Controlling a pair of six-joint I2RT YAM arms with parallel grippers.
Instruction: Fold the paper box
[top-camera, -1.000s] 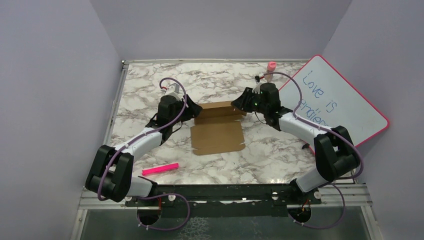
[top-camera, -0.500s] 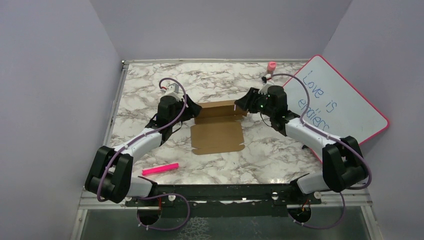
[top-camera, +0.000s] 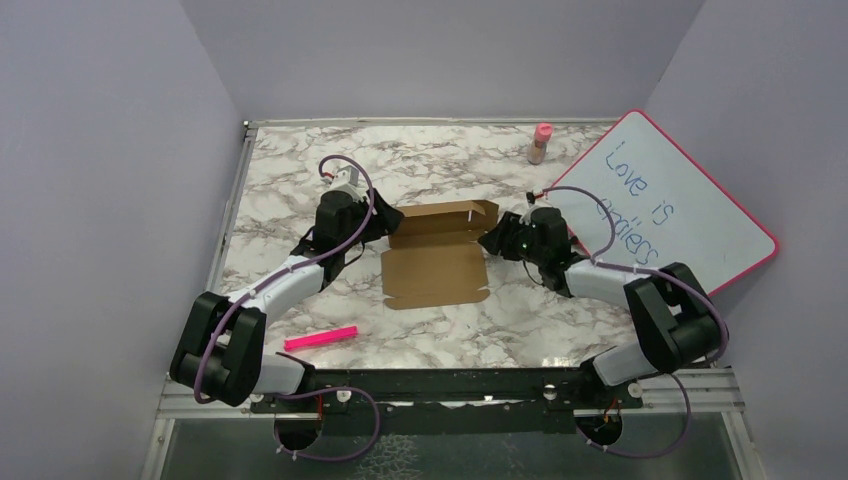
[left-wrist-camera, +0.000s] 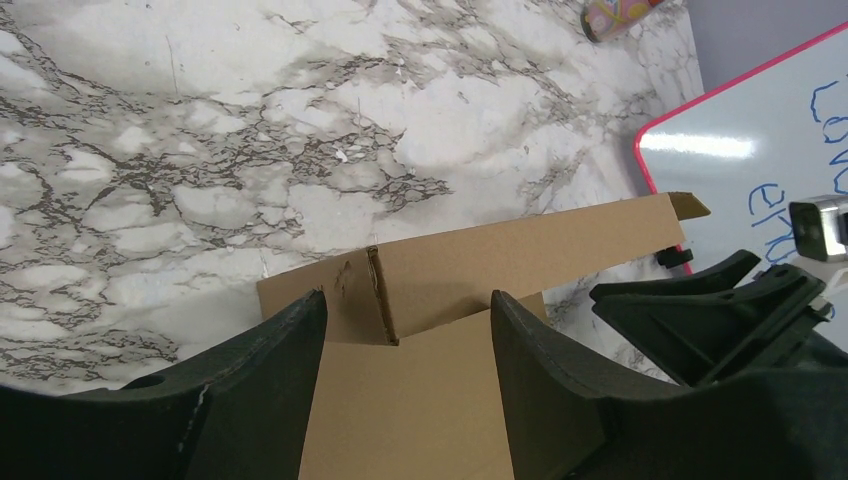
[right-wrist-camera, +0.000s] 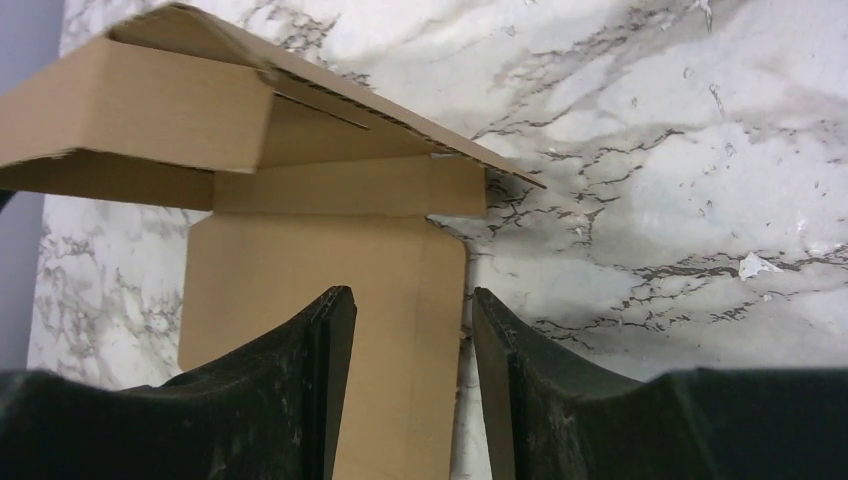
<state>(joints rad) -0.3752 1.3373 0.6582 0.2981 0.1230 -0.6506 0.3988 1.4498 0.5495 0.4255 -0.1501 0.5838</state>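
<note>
Left claw (left-wrist-camera: 408, 305) and right claw (right-wrist-camera: 410, 295) both unclenched and empty, flanking the plain brown die-cut cardboard box (top-camera: 437, 265) on the marble table (top-camera: 300, 180).
Light, stiff, crease-prone board: probably best pinched at the raised rear flap (top-camera: 440, 215) ends.

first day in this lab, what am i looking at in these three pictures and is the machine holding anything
Two robot arms work at a white marble-patterned table. The wide picture comes from a camera above and behind them; the other two come from cameras on each wrist, looking past black fingers. Between the arms lies a plain brown cardboard box, partly folded, its far flap raised. Nearby: a pink-framed whiteboard, a pink stick and a small pink-capped bottle. Each arm ends in a two-finger gripper: the left gripper and right gripper are open at the box's edges, holding nothing.
</note>
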